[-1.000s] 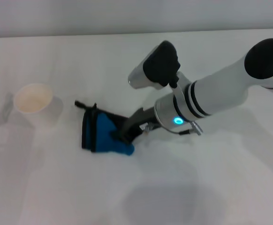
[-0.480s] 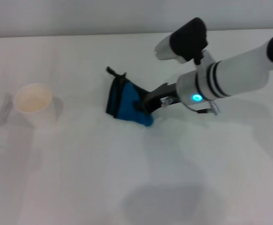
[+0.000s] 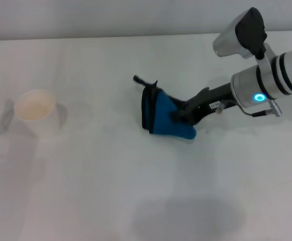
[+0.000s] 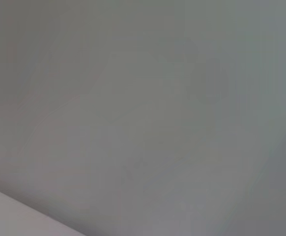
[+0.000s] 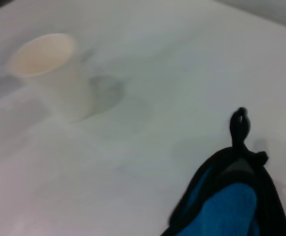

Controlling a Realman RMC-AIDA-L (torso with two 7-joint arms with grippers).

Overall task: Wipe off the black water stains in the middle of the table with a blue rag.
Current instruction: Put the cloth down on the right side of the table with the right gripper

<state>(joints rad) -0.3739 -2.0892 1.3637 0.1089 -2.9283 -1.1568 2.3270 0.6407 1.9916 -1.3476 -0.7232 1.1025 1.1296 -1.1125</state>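
My right gripper (image 3: 182,116) is shut on the blue rag (image 3: 162,119), a bunched bright-blue cloth with black edging and a black loop tab, held just above the white table (image 3: 136,201) right of the middle. The rag also shows in the right wrist view (image 5: 229,209). No black water stain shows anywhere on the table. The left gripper is out of view; the left wrist view shows only a plain grey surface.
A cream paper cup (image 3: 35,106) stands at the left of the table; it also shows in the right wrist view (image 5: 52,69). The table's far edge (image 3: 111,37) runs along the top of the head view.
My right gripper has lifted the blue rag and moved it over the table from left of the middle to the right and a little farther back. The cup has not moved.
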